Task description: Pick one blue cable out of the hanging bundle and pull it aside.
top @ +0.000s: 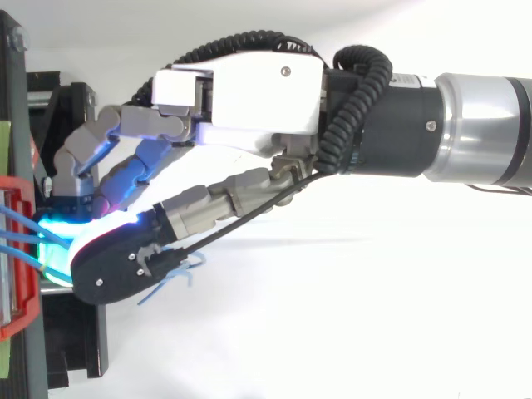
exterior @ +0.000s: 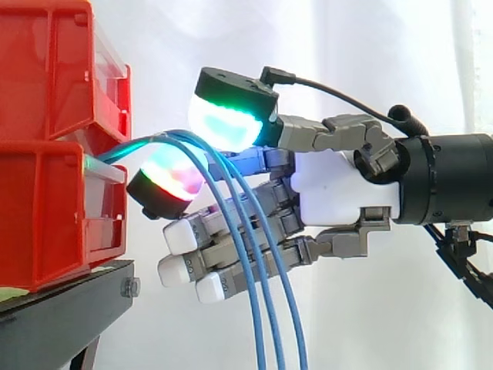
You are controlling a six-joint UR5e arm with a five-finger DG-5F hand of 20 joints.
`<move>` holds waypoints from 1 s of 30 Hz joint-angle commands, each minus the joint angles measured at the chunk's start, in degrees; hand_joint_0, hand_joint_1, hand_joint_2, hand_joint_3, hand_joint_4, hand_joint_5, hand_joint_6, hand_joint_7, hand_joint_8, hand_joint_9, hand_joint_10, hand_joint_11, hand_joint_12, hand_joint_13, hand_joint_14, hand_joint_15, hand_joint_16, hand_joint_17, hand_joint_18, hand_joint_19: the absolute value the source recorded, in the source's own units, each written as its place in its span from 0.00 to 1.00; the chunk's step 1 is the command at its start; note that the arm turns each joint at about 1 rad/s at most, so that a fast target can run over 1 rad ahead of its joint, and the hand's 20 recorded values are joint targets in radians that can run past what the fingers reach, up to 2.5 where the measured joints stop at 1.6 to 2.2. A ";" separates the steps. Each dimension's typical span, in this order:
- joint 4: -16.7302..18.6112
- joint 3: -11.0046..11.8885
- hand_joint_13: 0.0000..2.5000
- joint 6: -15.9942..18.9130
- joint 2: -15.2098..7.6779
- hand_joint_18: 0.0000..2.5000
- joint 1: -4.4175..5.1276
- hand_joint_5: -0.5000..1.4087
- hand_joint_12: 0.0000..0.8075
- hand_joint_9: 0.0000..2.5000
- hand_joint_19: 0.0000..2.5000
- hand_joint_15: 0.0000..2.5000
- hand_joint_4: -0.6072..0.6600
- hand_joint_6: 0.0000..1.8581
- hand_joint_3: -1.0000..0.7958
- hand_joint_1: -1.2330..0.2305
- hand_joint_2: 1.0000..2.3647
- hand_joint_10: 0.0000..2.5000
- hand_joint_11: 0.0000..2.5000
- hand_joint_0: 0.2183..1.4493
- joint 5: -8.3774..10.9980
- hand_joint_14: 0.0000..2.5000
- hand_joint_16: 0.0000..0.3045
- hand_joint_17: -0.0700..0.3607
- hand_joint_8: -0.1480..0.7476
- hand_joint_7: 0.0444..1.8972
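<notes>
Our hand point(exterior: 347, 193) comes in from 3 o'clock, its two glowing pads pressed together on the blue cables point(exterior: 181, 139). The upper pad point(exterior: 225, 123) shines green and cyan, the lower pad point(exterior: 173, 179) red and green. We cannot tell how many strands they catch. The other fingers point(exterior: 181, 270) stretch toward 9 o'clock, and in the side view the strands cross in front of them. The cables are thin, smooth and light blue. We see three arching out from between the stacked red bins point(exterior: 54, 216) at 9 o'clock, then hanging in near-parallel curves toward 6 o'clock. The bins sit on a black stand point(exterior: 62, 308), with a white curtain point(exterior: 385, 46) behind.
</notes>
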 commanded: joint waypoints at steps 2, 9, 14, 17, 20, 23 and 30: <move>0.89 0.10 0.27 0.00 0.00 0.23 0.09 0.19 0.35 0.35 0.16 0.13 0.57 0.50 0.43 0.39 0.01 0.01 0.16 0.29 -0.21 0.01 0.13 0.37 0.47 0.43; 0.89 0.01 0.28 0.00 0.00 0.25 0.09 0.19 0.35 0.33 0.15 0.13 0.46 0.51 0.45 0.27 0.01 0.01 0.16 0.35 -0.29 0.01 0.13 0.37 0.46 0.41; 0.81 0.01 0.29 0.00 0.00 0.26 0.00 0.18 0.34 0.34 0.14 0.13 0.39 0.52 0.34 0.23 0.01 0.01 0.17 0.42 -0.29 0.01 0.13 0.37 0.44 0.41; 0.72 0.01 0.30 0.00 0.00 0.27 -0.17 0.18 0.33 0.34 0.14 0.13 0.40 0.52 0.28 0.22 0.00 0.01 0.17 0.43 -0.29 0.01 0.13 0.36 0.44 0.42; 0.54 -0.08 0.30 0.00 0.00 0.27 -0.35 0.19 0.33 0.35 0.15 0.13 0.46 0.52 0.28 0.24 0.00 0.01 0.16 0.37 -0.47 0.01 0.12 0.36 0.44 0.41; 0.19 -0.17 0.31 0.00 0.00 0.27 -0.44 0.20 0.34 0.37 0.16 0.14 0.52 0.50 0.28 0.32 0.00 0.01 0.16 0.28 -0.73 0.01 0.13 0.36 0.45 0.39; -0.51 -0.17 0.32 0.00 0.00 0.27 -0.70 0.21 0.36 0.40 0.18 0.14 0.54 0.45 0.28 0.52 0.00 0.01 0.15 0.26 -0.91 0.01 0.13 0.37 0.47 0.43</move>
